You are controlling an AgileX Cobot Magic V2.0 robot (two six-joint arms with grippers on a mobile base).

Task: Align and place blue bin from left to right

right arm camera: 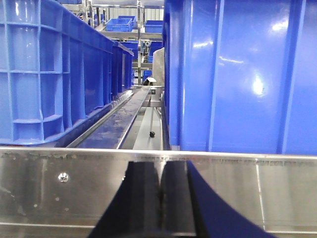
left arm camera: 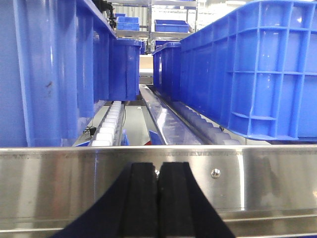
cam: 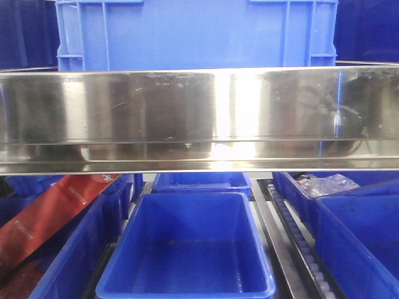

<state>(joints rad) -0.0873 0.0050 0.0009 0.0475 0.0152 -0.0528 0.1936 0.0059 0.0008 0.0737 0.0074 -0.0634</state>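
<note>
The blue bin (cam: 196,34) stands on the upper shelf behind a steel front rail (cam: 199,118), with ribs and boxy ledges near both upper corners. Its ribbed side fills the right of the left wrist view (left arm camera: 247,74) and the left of the right wrist view (right arm camera: 49,74). My left gripper (left arm camera: 158,171) is shut and empty, its black fingers pressed together in front of the rail (left arm camera: 257,183). My right gripper (right arm camera: 162,171) is shut and empty too, also low against the rail (right arm camera: 59,188). Neither gripper touches the bin, and neither shows in the front view.
Another blue crate (left arm camera: 49,74) stands left of the bin and one (right arm camera: 237,74) right of it, with roller tracks (left arm camera: 111,124) and a metal divider (right arm camera: 119,119) in the gaps. Below the rail sit smaller blue tubs (cam: 187,249), a red package (cam: 50,218) and a plastic bag (cam: 324,184).
</note>
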